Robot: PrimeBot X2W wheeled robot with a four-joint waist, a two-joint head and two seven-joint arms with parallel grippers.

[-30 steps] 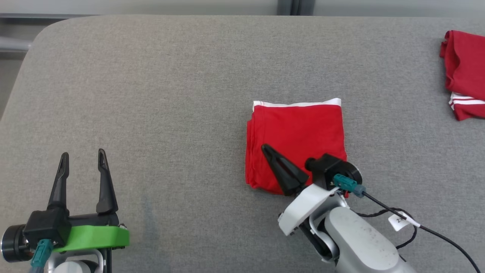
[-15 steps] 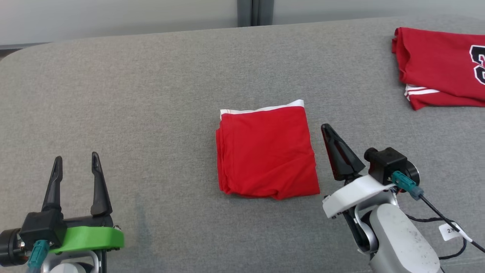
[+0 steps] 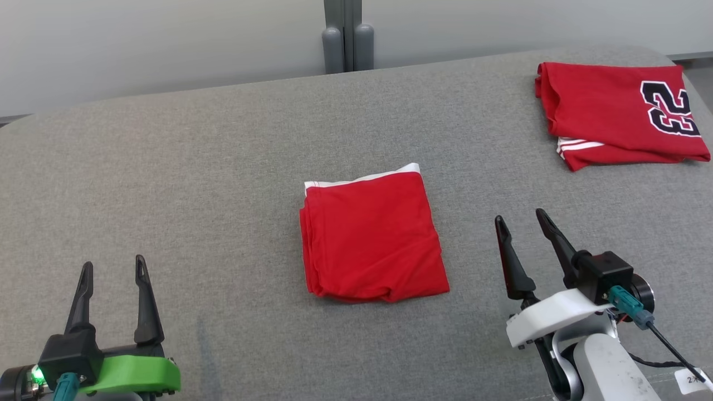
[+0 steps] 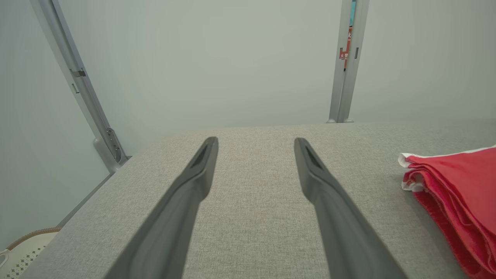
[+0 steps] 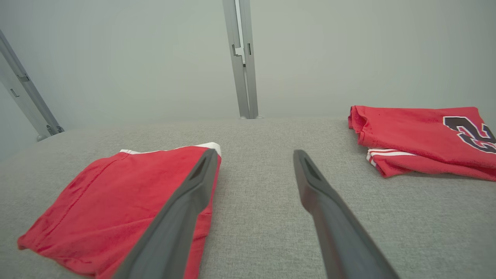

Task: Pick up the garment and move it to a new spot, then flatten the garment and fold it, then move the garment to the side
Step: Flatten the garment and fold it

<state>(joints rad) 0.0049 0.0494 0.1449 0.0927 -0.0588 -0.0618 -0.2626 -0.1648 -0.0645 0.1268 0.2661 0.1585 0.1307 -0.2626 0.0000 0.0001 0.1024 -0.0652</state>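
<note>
The left pincer (image 4: 255, 143) has its two dark fingers (image 4: 186, 201) spread wide, with the grey cloth-covered desk (image 4: 252, 232) showing between them. At the right edge lies the garment (image 4: 457, 186) — red, folded in layers, with white trim along its far edge — flat on the desk and clear of the right finger. Behind the desk rises a pale wall (image 4: 213, 58), with a slanted post (image 4: 77, 77) at left and an upright post (image 4: 347, 77) at right. A white perforated bin (image 4: 15, 254) shows at the lower left corner.

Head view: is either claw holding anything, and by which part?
Nothing is held. The left claw and right claw both stand open and empty; the folded red fabric garment lies on the grey padded table between them, touched by neither.
</note>
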